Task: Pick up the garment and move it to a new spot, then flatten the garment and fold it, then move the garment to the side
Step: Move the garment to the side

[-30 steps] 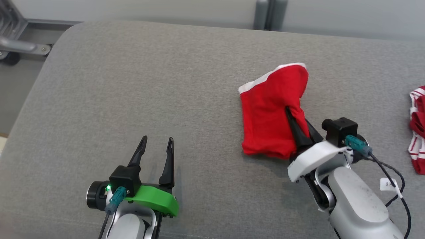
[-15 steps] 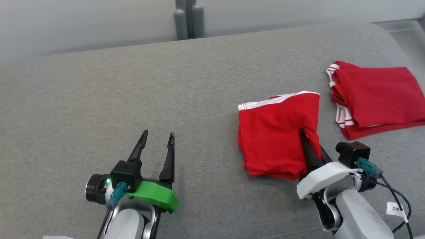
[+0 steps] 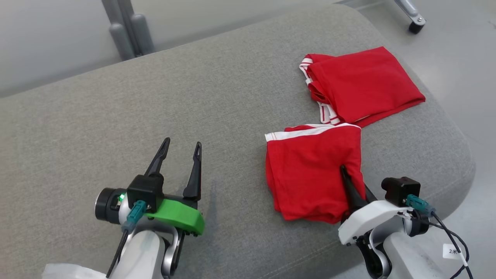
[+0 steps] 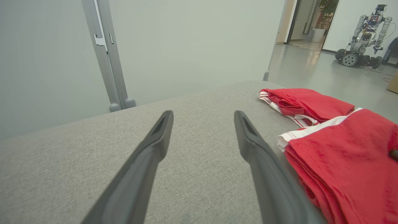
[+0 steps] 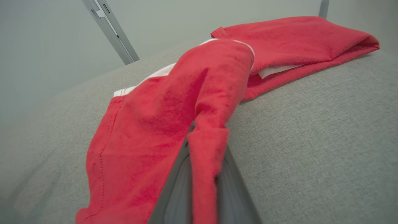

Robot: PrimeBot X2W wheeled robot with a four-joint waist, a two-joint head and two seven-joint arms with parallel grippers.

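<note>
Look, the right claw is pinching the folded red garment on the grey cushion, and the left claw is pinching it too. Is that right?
Not quite. The left claw is open and pinches nothing: the left wrist view shows its fingers spread over the bare grey cushion, beside the cloth. The right claw is pinching the folded red garment, as you said.

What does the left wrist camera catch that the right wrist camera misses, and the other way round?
Left wrist extras: the open left hand and another wheeled robot far off. Right wrist extras: a close look at the right hand shut on a fold of the red garment. Shared: that garment, the second folded red garment beyond it, the grey cushion, the metal post.
</note>
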